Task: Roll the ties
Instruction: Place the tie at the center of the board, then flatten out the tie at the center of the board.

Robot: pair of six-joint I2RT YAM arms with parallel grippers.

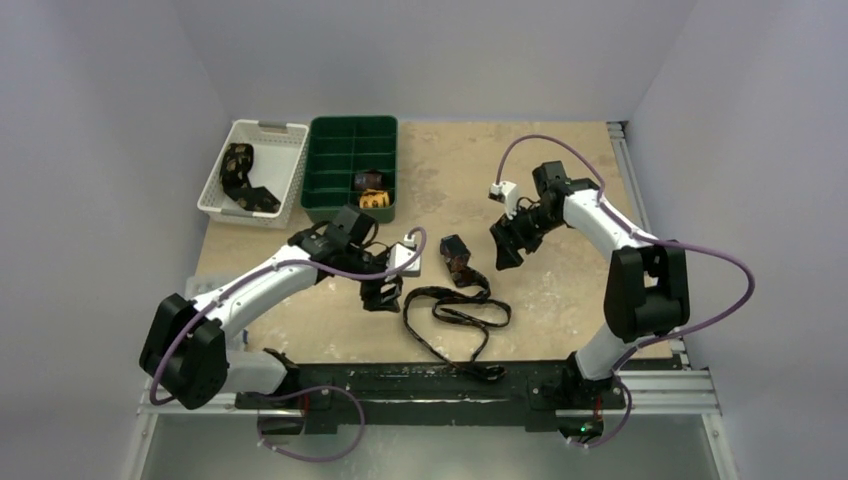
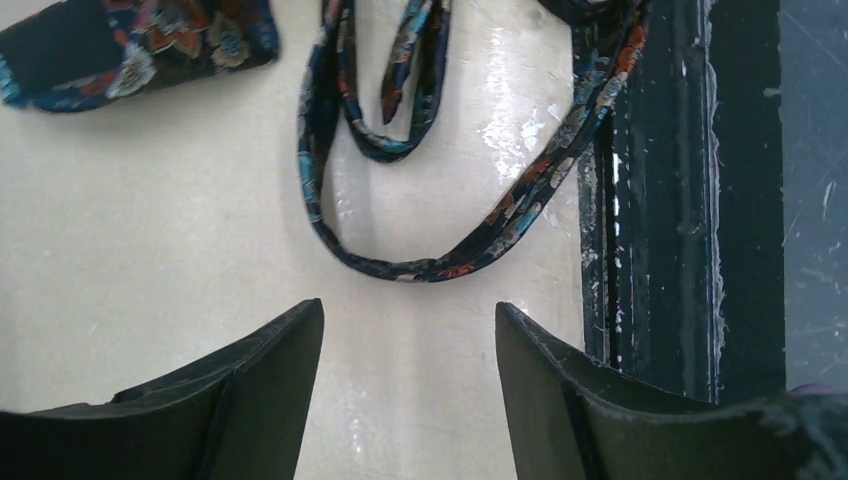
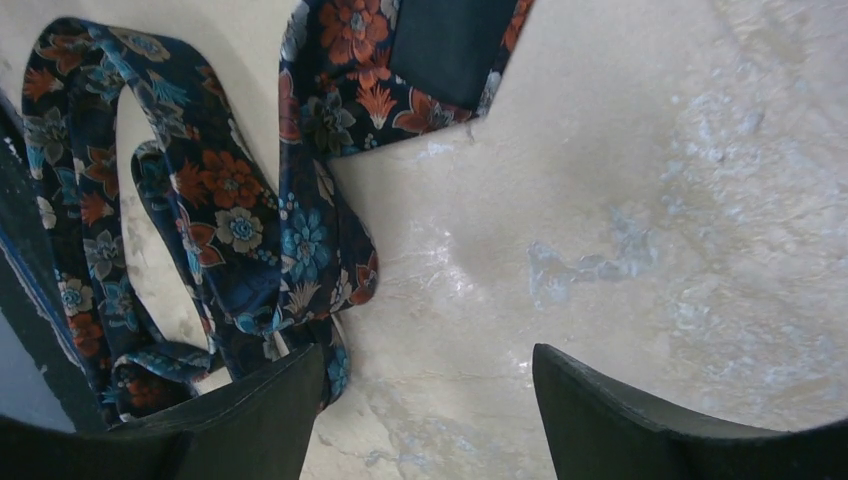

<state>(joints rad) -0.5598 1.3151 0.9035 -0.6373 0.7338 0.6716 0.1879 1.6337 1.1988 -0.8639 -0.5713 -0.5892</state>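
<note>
A dark navy tie with a floral print (image 1: 452,312) lies loose on the table. Its wide end is folded up near the middle and its narrow part loops toward the front rail. My left gripper (image 1: 380,297) hovers just left of the loops. In its own view it (image 2: 410,325) stands open over bare table, with the tie's narrow loop (image 2: 420,266) just ahead of the fingertips. My right gripper (image 1: 506,250) is to the right of the wide end. It (image 3: 428,368) is open too, and the tie (image 3: 300,235) lies beside its left finger (image 3: 270,400).
At the back left a white basket (image 1: 290,170) holds a black-and-gold tie (image 1: 240,178). Next to it a green divided tray (image 1: 340,150) holds a brown roll (image 1: 369,180) and a yellow roll (image 1: 375,199). A black rail (image 1: 420,380) runs along the near edge.
</note>
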